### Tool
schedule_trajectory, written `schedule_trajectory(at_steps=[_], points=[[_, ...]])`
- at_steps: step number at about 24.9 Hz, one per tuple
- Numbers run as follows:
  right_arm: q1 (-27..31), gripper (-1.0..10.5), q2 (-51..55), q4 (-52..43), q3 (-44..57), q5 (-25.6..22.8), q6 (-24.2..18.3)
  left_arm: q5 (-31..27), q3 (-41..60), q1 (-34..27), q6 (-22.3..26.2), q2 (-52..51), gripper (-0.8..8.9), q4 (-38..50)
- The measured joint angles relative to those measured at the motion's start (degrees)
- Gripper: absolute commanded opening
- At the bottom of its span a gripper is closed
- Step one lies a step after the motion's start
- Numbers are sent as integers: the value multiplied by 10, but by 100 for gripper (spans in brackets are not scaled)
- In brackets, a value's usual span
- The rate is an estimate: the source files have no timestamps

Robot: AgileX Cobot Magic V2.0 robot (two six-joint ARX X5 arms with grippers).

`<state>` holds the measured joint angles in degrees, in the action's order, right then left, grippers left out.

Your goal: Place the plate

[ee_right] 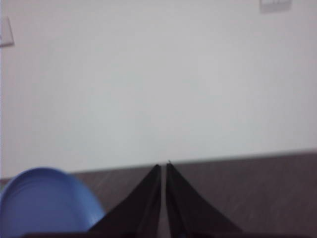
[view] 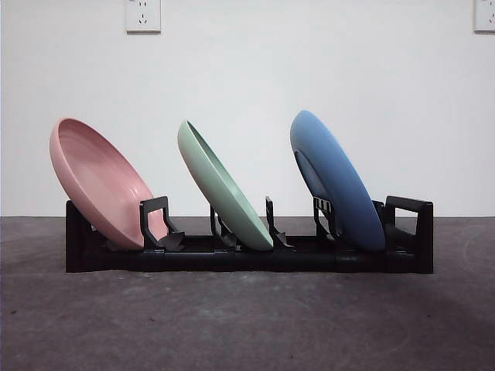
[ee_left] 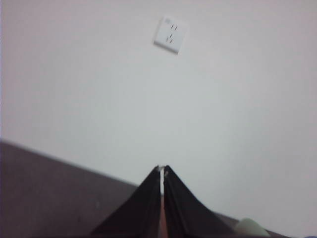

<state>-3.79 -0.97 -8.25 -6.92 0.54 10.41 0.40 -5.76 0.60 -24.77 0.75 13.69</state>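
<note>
A black dish rack (view: 402, 263) stands on the dark table and holds three plates on edge, all leaning left. A pink plate (view: 97, 182) is at the left end, a green plate (view: 220, 185) in the middle, a blue plate (view: 332, 178) at the right end. Neither arm shows in the front view. My left gripper (ee_left: 162, 169) is shut and empty, facing the wall; the green plate's rim (ee_left: 251, 227) shows at the edge of its view. My right gripper (ee_right: 164, 165) is shut and empty, with the blue plate (ee_right: 47, 201) beside it.
A white wall stands behind the table with a power socket (view: 143, 15) high at the left and another (view: 485, 15) at the right. The dark table surface (view: 247, 325) stretches in front of the rack.
</note>
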Motion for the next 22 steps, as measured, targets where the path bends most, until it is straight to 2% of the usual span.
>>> schedule_trajectory(at_steps=[2, 6, 11, 16, 19, 22], points=[[0, 15, -14, 69, -45, 10, 19, 0, -52, 0, -10, 12, 9, -69], [0, 15, -58, 210, -146, 27, 32, 12, -165, 0, -14, 55, 11, -209], [0, 15, -143, 358, -251, 106, 31, 77, -285, 0, 17, 139, 11, -367], [0, 15, -238, 461, -338, 191, 31, 144, -379, 0, 38, 223, 11, -475], [0, 15, -299, 517, -380, 229, 30, 180, -414, 0, 47, 271, 11, -530], [0, 16, -357, 566, -417, 249, 25, 190, -444, 0, 59, 316, 11, -591]])
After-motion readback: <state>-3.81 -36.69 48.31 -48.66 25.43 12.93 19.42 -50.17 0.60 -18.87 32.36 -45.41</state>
